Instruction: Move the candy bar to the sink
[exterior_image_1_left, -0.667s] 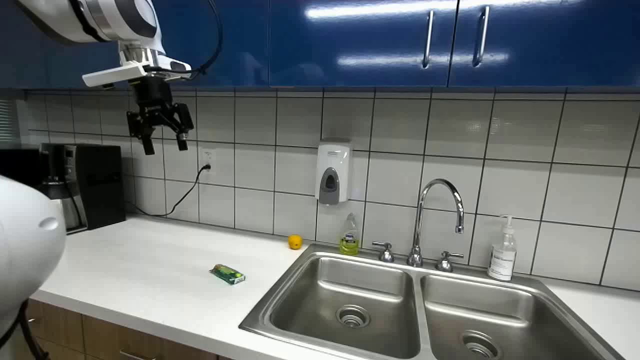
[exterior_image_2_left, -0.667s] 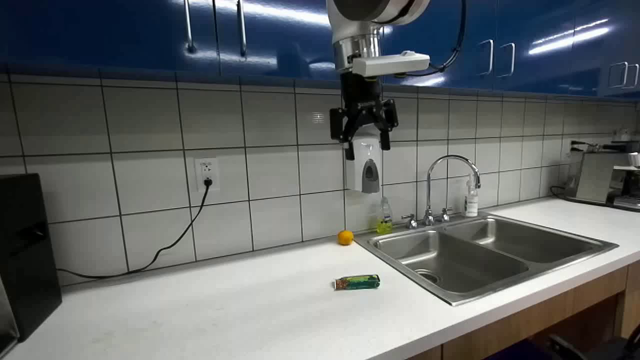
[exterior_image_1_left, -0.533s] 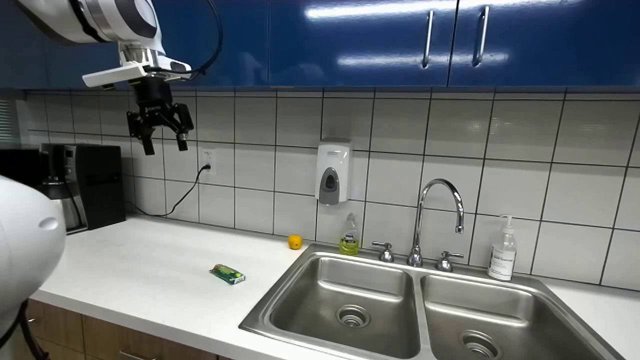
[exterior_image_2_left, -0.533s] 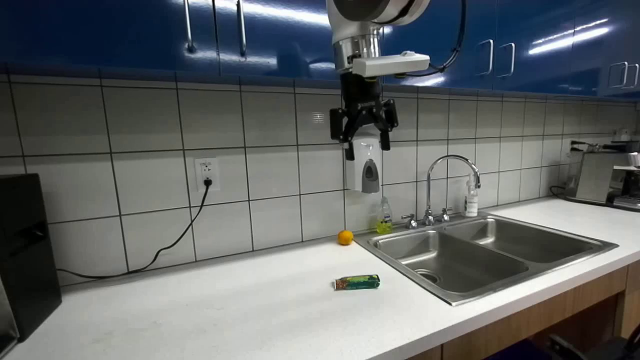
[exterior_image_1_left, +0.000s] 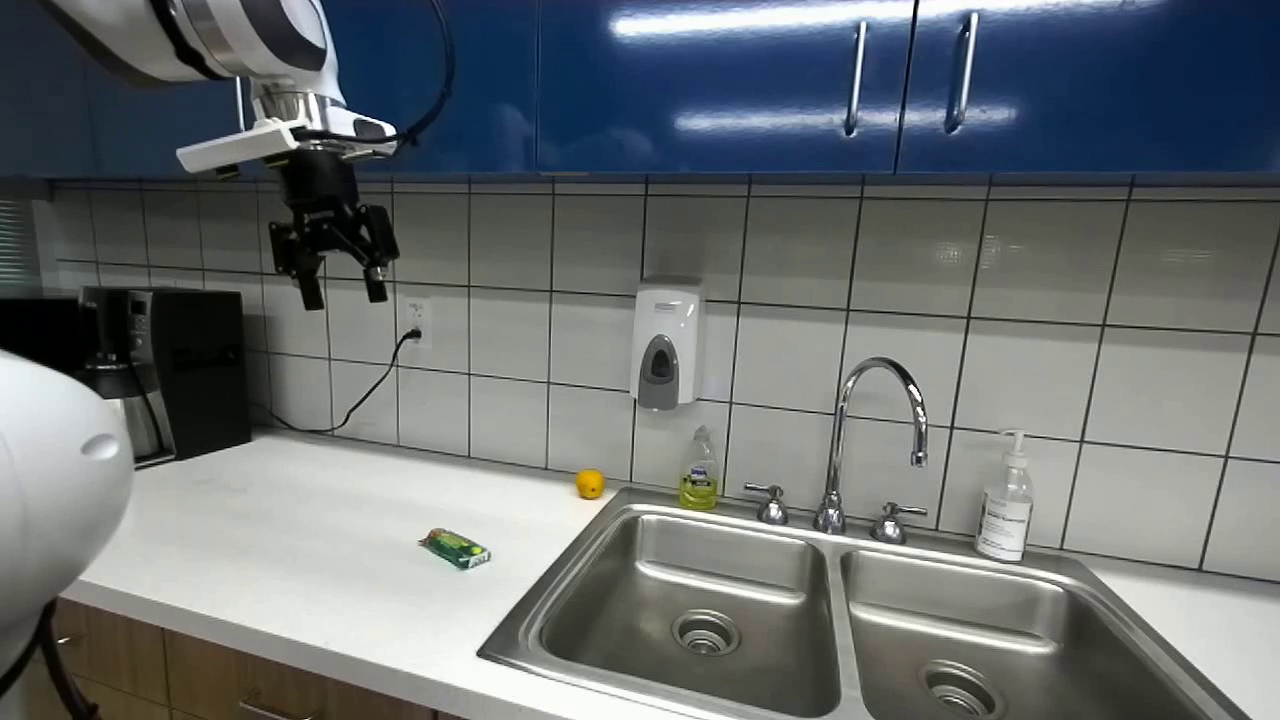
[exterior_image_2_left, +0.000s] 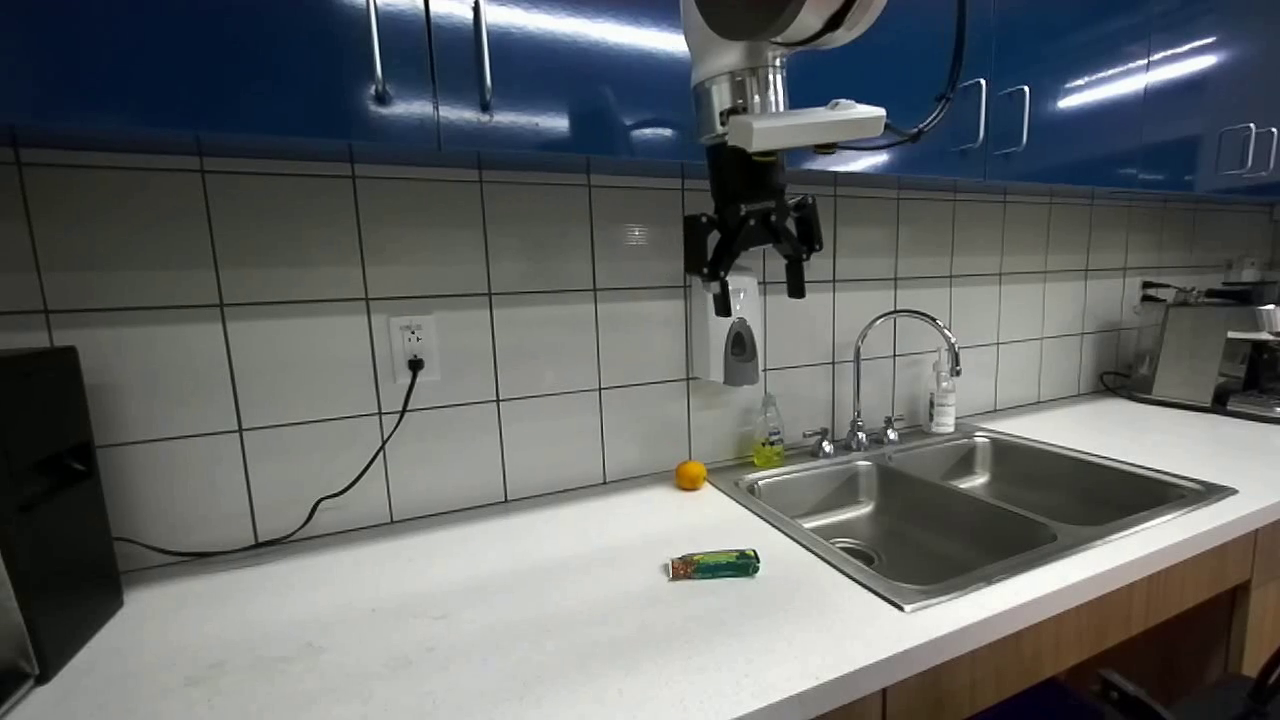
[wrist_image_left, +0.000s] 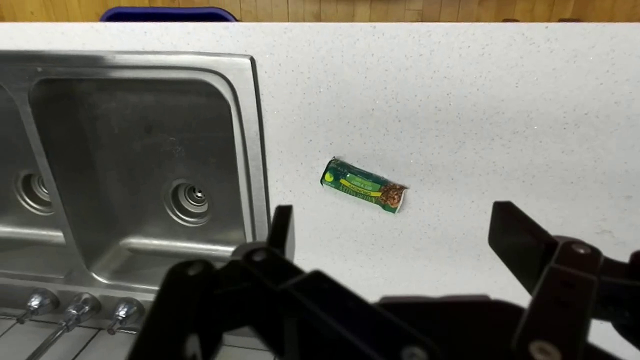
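Observation:
The candy bar lies flat on the white counter in a green wrapper. It shows in both exterior views (exterior_image_1_left: 455, 549) (exterior_image_2_left: 714, 565) and in the wrist view (wrist_image_left: 364, 185), where its brown printed end points right. The steel double-basin sink (exterior_image_1_left: 560, 590) is beside it; its near basin is left of the bar in the wrist view (wrist_image_left: 140, 135), and it also shows in an exterior view (exterior_image_2_left: 940, 530). My gripper (exterior_image_1_left: 345, 296) is open and empty, pointing down, high above the counter. It also shows in an exterior view (exterior_image_2_left: 759, 298) and in the wrist view (wrist_image_left: 391, 217).
A small orange fruit (exterior_image_1_left: 590, 484) and a dish soap bottle (exterior_image_1_left: 699, 480) stand by the tiled wall. A curved faucet (exterior_image_1_left: 835, 440) and pump bottle (exterior_image_1_left: 1005, 510) are behind the sink. A wall dispenser (exterior_image_1_left: 667, 345), blue cabinets (exterior_image_1_left: 720, 80) and a black coffee maker (exterior_image_1_left: 200, 370) are around.
My arm and open gripper have shifted a little to the right in both exterior views. The candy bar has not moved.

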